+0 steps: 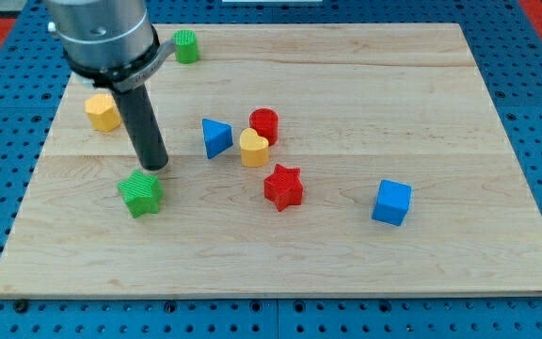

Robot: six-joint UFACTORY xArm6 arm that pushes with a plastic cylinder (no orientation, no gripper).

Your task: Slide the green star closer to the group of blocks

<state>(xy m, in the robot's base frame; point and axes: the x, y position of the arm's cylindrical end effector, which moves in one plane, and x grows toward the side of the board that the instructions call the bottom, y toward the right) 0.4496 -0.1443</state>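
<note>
The green star [141, 194] lies at the view's lower left of the wooden board [346, 264]. My tip [156, 167] stands just above and slightly right of the star, close to its top edge. The group of blocks sits to the right: a blue triangle [216, 137], a red cylinder [264, 125], a yellow heart [254, 148] touching the cylinder, and a red star [283, 186] below them.
A yellow hexagonal block [103, 111] lies at the left, partly behind the rod. A green cylinder [186, 46] is near the top edge. A blue cube [391, 202] stands alone at the lower right.
</note>
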